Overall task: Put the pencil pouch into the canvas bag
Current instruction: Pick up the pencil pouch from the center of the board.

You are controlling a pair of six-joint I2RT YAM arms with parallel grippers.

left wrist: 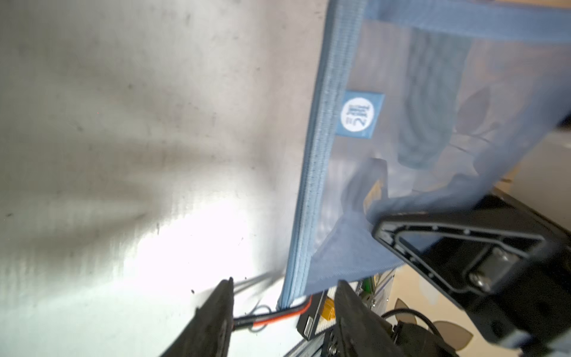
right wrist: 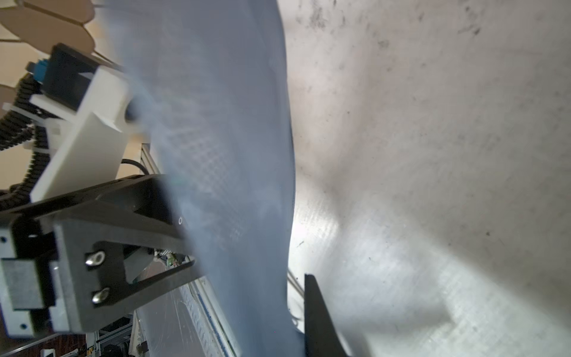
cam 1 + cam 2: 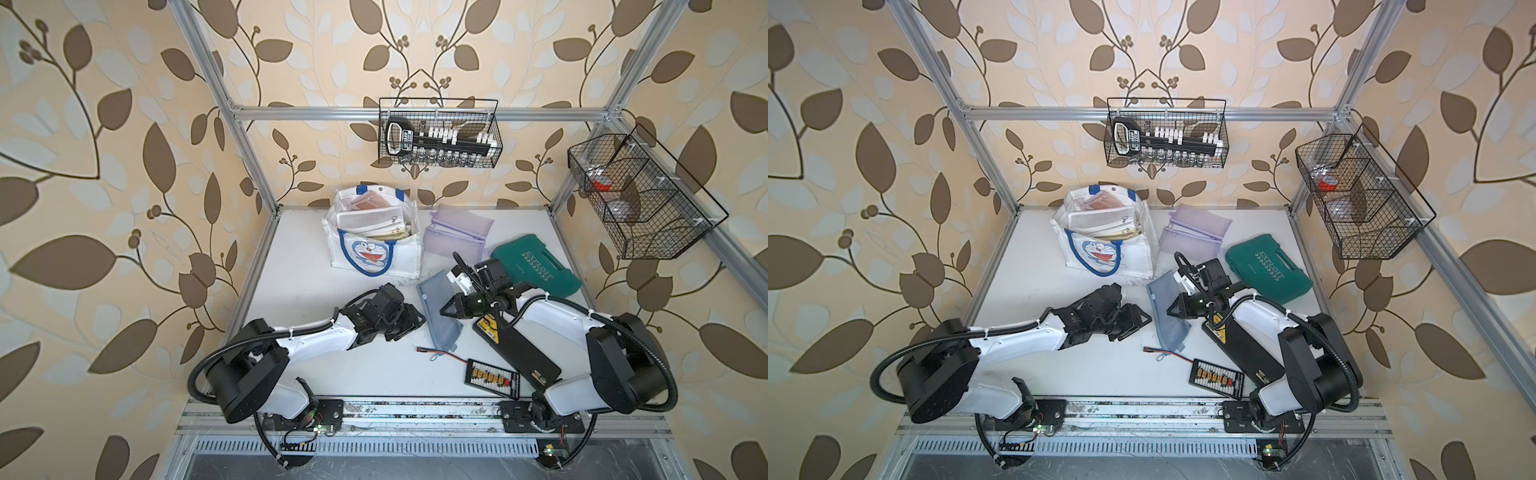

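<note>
Plainly, the flat blue-grey mesh pencil pouch (image 3: 432, 311) lay outside the white boxy canvas bag (image 3: 401, 259) with blue handles. It was on the white table (image 3: 307, 286), just in front of the bag's corner and between the two arms. The right gripper (image 3: 444, 311) was clamped on its mesh from the side, tilting the fabric up. The left gripper (image 3: 413, 319) stood just beside the opposite edge, its jaws apart with nothing between them. Around it the table was crowded: lilac mesh pouches (image 3: 457, 232) beside the bag, a green plastic tool case (image 3: 536, 266) behind the right arm, a long black case with a yellow label (image 3: 515, 349) under that arm, a black connector board (image 3: 492, 378), and a red-and-black cable (image 3: 442, 354) by the pouch's near end. The bag's mouth already held several pale pouches (image 3: 365, 218). Only the left wrist view showed the pouch's blue webbing edge (image 1: 318, 173) and its square blue label (image 1: 360, 114), with a right-gripper finger (image 1: 432, 238) bunching the mesh. The right wrist view showed the pouch (image 2: 234, 154) as blurred fabric filling the gap between the fingers. The bag appeared in the top views alone.
</note>
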